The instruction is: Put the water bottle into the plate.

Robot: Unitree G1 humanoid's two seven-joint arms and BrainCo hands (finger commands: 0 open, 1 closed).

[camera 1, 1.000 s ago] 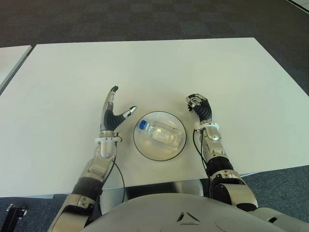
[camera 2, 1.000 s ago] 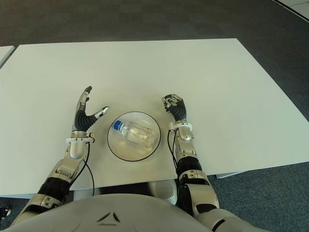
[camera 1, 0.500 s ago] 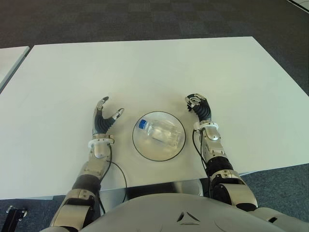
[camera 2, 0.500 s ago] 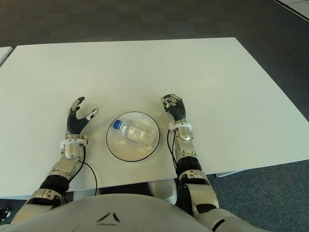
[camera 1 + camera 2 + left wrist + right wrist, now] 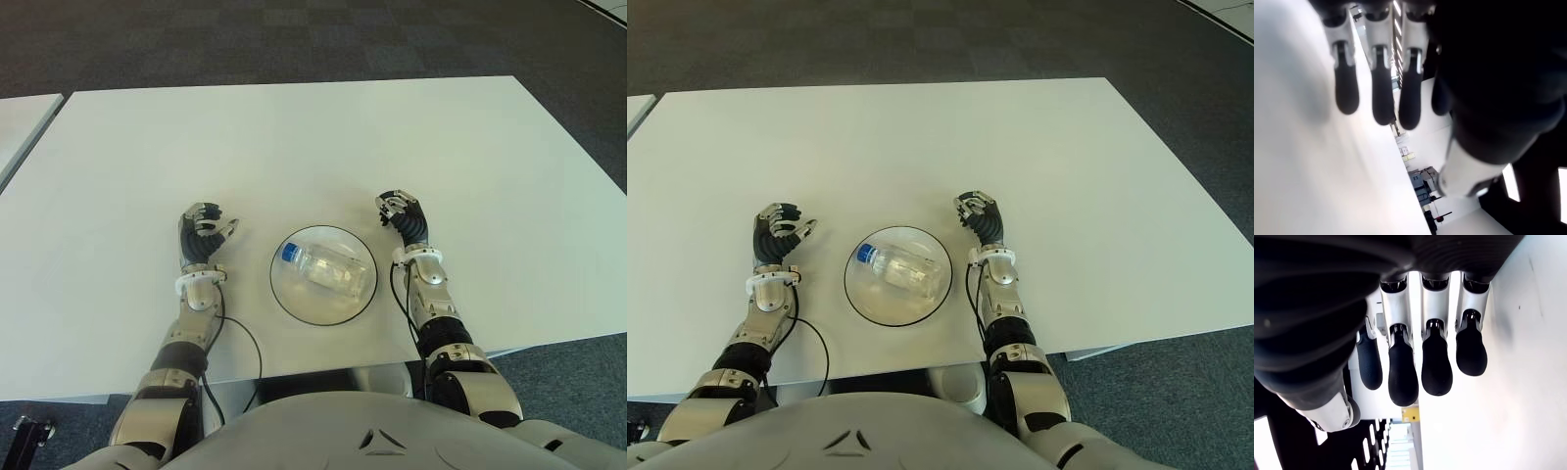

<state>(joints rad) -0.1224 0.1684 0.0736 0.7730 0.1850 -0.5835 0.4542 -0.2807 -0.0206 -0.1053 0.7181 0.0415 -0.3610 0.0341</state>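
Inside the plate (image 5: 294,304) lies the water bottle (image 5: 321,268), seemingly flanked by curled, empty left hand (image 5: 200,234) and right hand (image 5: 403,213).

Silver arms, blk cables – dark hand (image 5: 203,235) w/ white cuff.

A clear water bottle (image 5: 325,269) with a blue cap is laid on its side in the round plate (image 5: 294,298), near the table's front edge.

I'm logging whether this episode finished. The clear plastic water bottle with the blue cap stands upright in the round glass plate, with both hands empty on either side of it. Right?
Not quite. The clear plastic water bottle with the blue cap lies on its side in the round glass plate, not upright, as the left eye view shows. The rest holds: the left hand and right hand flank the plate, curled and empty.
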